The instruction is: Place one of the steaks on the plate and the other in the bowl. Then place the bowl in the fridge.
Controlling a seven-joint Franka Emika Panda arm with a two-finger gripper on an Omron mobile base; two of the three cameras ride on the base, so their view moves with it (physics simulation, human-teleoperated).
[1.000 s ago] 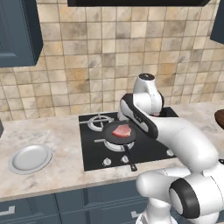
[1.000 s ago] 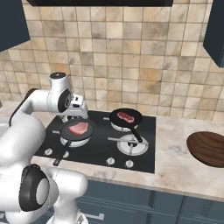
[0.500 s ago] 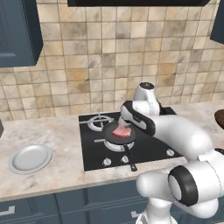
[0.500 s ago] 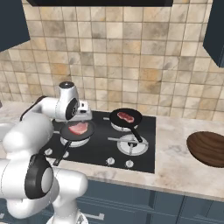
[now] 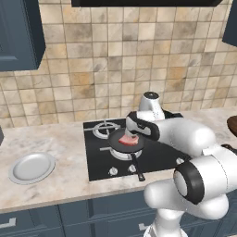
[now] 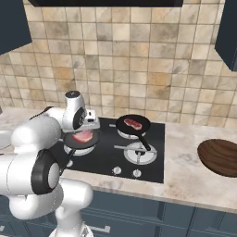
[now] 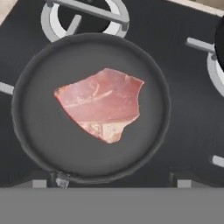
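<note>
One steak [image 7: 103,104] lies flat in the black frying pan [image 7: 39,144] on the front left burner; it is pinkish-red with a pale edge. My gripper [image 5: 132,134] hangs just above this steak [image 5: 126,140], open, nothing between its fingers. From the right base view the gripper [image 6: 88,127] hovers over the same steak [image 6: 83,136]. The second steak [image 6: 133,123] rests in the rear pan. The light grey plate [image 5: 31,167] sits on the counter far left of the stove. The dark brown bowl [image 6: 221,156] stands on the counter to the right. The fridge is out of view.
The black stove top [image 5: 99,159] has knobs along its front edge. The front pan's long handle [image 5: 136,167] points toward the counter edge, the rear pan's handle [image 6: 144,142] toward the front right burner. A tiled wall rises behind, with dark cabinets above.
The hand has dropped lower and closer to the front pan with the steak. The steaks, plate and bowl have not moved.
</note>
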